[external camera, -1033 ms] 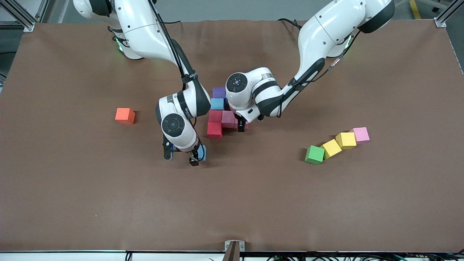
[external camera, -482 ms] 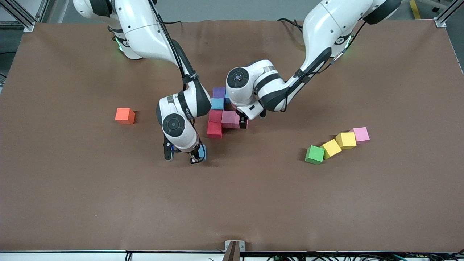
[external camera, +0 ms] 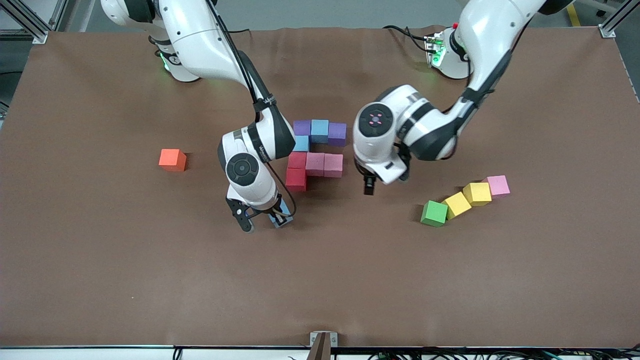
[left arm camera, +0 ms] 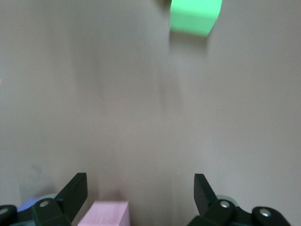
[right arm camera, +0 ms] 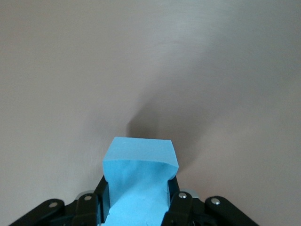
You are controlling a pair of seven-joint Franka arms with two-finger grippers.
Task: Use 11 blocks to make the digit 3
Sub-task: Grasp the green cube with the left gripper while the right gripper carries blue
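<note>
Brown matte table covering (external camera: 100, 260) lay bare nearest the front camera. The right gripper (external camera: 272, 217) clamped a light blue foam cube (external camera: 281, 216) near the partly built multicoloured cube figure (external camera: 315, 150). The left gripper (external camera: 368, 188) hung beside that figure.

Left wrist view: jaws wide apart, a green foam cube (left arm camera: 194, 16) ahead.

Right wrist view: fingers (right arm camera: 178, 207) squeezed the blue cube.

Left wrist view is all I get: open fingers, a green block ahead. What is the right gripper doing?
Observer: The right gripper is shut on a light blue block, low beside the figure.
Operator: How many blocks in that figure?
Observer: Eight, all touching.
Operator: Anything next to the green block?
Observer: The green block ends a row with two yellow blocks and a pink one.
</note>
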